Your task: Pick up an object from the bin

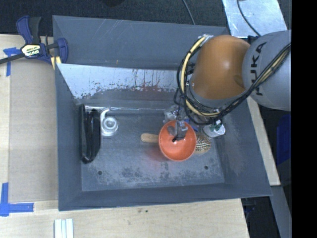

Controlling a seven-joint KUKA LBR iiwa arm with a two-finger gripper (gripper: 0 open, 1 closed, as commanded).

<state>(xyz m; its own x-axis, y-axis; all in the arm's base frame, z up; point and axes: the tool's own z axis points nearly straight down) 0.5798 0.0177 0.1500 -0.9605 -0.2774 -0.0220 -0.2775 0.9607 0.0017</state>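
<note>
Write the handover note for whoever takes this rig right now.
Pincer: low over the orange round thing, middle-right of the bin; no hold can be confirmed.
Nearby: a wooden brush handle pokes out at its left, and a small white-green piece lies at its right.
Far left: a long black object and a small clear cup.
Done: arm positioned.
Left: grasp one thing and lift it out.

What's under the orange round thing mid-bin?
A wooden handle pokes out left of the orange round thing, a tan bristly patch right of it. Whether they join underneath is covered; possibly one brush.
</note>
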